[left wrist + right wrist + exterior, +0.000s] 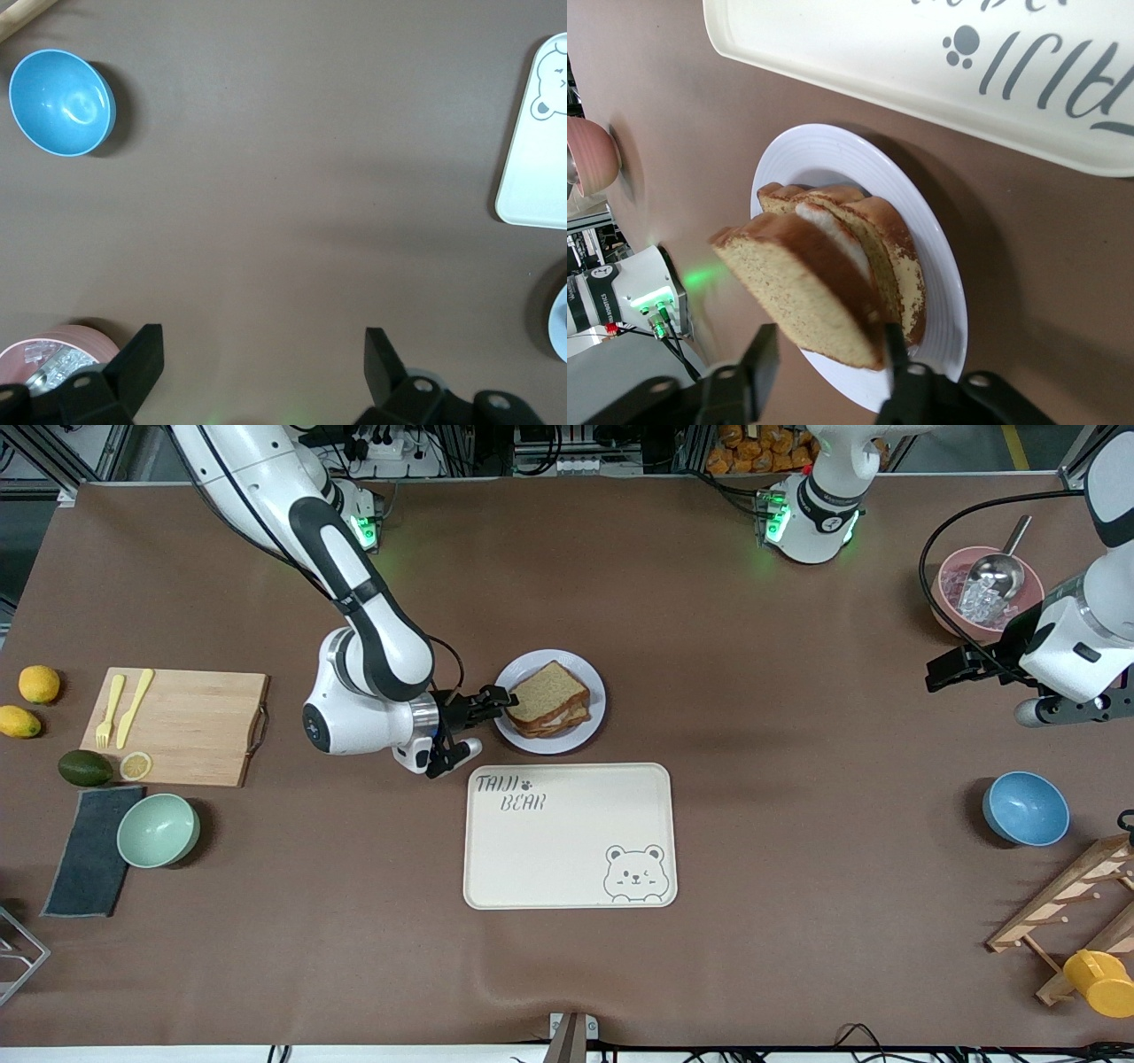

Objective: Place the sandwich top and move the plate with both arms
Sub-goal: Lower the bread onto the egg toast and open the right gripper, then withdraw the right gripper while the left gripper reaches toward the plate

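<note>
The sandwich top (549, 689) (797, 292), a speckled brown slice with a darker crust, lies tilted on the stacked sandwich on the pale round plate (589, 675) (824, 159). My right gripper (499, 701) (828, 347) is at the plate's edge toward the right arm's end, low over the table. It is open: the slice's corner sits between its parted fingers, one finger by the crust and the other clear of the slice. My left gripper (939, 676) (264, 354) waits open and empty above the table beside a pink bowl.
The cream bear-print tray (567, 841) (877, 53) lies just nearer the front camera than the plate. A pink bowl (952, 593) (53, 347) with a scoop, a blue bowl (1025, 808) (62, 102) and a wooden rack (1072, 903) are at the left arm's end; a cutting board (186, 731) and mint bowl (158, 830) at the right arm's end.
</note>
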Tool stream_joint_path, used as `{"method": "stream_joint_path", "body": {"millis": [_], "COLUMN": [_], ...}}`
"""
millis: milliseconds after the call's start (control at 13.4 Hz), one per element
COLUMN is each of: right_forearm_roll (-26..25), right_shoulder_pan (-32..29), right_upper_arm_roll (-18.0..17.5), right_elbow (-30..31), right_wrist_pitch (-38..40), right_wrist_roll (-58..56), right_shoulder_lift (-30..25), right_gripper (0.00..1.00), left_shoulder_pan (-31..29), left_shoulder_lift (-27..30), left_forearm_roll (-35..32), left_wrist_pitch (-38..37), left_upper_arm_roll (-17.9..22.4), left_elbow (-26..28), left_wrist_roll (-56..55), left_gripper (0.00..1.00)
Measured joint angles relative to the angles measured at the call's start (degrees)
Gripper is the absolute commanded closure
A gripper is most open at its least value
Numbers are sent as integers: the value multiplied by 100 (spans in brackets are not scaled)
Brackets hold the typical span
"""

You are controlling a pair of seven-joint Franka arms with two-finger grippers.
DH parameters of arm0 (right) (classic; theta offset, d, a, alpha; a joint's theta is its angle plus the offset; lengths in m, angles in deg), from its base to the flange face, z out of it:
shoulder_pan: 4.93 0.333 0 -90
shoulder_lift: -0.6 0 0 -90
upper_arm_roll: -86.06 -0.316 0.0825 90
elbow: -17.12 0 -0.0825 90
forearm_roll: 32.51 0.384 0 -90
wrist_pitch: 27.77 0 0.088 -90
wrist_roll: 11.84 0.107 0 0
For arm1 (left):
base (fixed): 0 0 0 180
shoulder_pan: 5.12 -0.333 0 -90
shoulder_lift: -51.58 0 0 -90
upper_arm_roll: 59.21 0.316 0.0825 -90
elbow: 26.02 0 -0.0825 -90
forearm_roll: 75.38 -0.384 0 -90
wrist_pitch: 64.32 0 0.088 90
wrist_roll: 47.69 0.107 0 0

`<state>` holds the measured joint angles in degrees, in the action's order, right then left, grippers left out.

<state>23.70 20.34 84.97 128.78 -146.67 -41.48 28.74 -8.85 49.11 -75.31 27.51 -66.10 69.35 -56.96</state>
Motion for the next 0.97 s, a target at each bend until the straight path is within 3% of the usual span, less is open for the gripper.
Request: {"method": "stream_joint_path", "body": {"millis": [671,969], "right_forearm_roll": [-103,-1211], "right_shoulder_pan": [-604,-632], "right_upper_arm_roll": [123,441], "right_elbow": [-36,-47], "right_wrist_pitch": [381,379], "right_wrist_roll": [5,507], "right_shoulder_lift": [-373,-745], "right_gripper": [0,0], "left_shoulder_pan": [14,8], "left_shoulder_lift": [1,-9], "left_forearm_roll": [112,812], "left_wrist_pitch": [6,218], "left_upper_arm_roll": [-66,-68], "left_elbow": [47,270], "left_wrist_roll": [-1,-188], "left_gripper": [0,0]}}
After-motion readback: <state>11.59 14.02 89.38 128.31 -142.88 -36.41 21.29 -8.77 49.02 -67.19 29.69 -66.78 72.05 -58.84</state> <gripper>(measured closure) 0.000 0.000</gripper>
